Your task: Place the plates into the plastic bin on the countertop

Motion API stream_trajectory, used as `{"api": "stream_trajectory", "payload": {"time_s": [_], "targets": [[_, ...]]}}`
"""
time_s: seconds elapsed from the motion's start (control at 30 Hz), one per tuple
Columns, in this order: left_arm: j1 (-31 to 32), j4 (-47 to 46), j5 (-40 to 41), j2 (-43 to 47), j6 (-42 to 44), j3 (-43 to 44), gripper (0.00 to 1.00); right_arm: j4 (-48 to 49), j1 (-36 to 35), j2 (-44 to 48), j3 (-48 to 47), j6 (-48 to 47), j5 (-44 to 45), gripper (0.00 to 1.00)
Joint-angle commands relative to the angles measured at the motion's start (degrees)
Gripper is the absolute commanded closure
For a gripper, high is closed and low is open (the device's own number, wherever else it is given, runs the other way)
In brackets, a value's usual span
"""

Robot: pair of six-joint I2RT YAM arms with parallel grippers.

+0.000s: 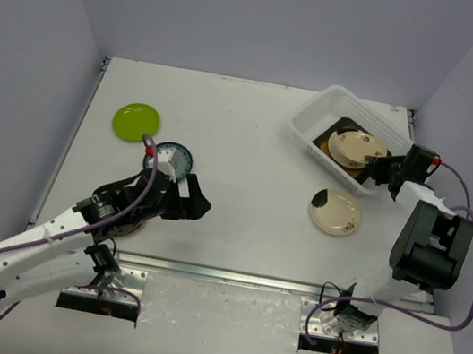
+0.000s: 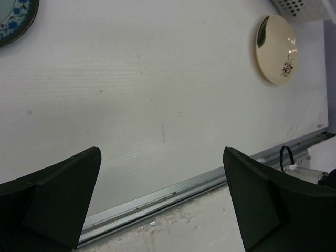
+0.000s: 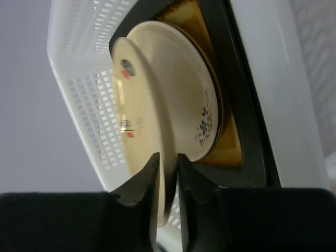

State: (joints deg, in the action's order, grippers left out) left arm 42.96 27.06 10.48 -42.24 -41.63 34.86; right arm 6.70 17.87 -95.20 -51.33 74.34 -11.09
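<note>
Robotics lab test cell; white countertop (image 1: 251, 143) boxed by plain grey walls (image 1: 272, 19); two cabled arms (image 1: 44, 240) bolted at its edge.

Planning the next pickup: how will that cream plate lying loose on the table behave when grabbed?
The loose cream plate looks rigid and glossy, so it may slip in a pinch. It lies flat on the countertop with a low rim, so it probably slides before lifting. Likely breakable if dropped.
</note>
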Motion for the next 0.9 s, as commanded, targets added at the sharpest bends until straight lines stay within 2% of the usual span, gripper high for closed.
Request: {"api": "stream_trajectory", "payload": {"time_s": [0.0, 0.17, 0.2, 0.27, 0.33, 0.43, 0.6, 0.7, 0.87], "targets": [[0.19, -3.75, -2.17, 0.85, -0.27, -2.59, 0.00, 7.11, -0.28, -3.27, -6.45, -1.55, -2.27, 0.62], [0.19, -6.97, -3.86, -2.09, -0.64, -3.83, 0.00, 1.84, -0.53, -2.29, -8.42, -4.77, -6.84, 0.17], [0.19, -7.55, -4.13, -2.90, -0.66, -3.76, 0.00, 1.18, -0.75, -1.38, -7.64, -5.66, -6.49, 0.14], [0.19, -10.12, -5.16, -5.35, -0.81, -3.40, 0.00, -2.57, -1.50, 4.05, -5.18, -8.46, -3.86, 0.01], [0.23, -14.08, -6.54, -8.66, -1.38, -3.21, 0.00, -6.66, -2.31, 9.10, -4.00, -11.32, -0.34, 0.01], [0.34, -18.88, -7.89, -14.24, -2.68, -2.63, 0.00, -14.37, -2.31, 11.95, -4.93, -15.54, -0.19, 0.01], [1.56, -31.19, -11.96, -25.82, -5.41, 0.93, 0.00, -18.43, -2.62, 16.21, -3.59, -21.59, -5.20, 0.01], [3.82, -36.41, -12.64, -34.57, -6.05, 4.29, 0.00, -21.58, -4.31, 22.58, -1.84, -25.68, -8.43, 0.01], [5.51, -41.52, -17.51, -56.48, -6.26, 20.76, 0.00, -23.82, -6.64, 41.68, 8.92, -35.69, -10.09, 0.01]]}}
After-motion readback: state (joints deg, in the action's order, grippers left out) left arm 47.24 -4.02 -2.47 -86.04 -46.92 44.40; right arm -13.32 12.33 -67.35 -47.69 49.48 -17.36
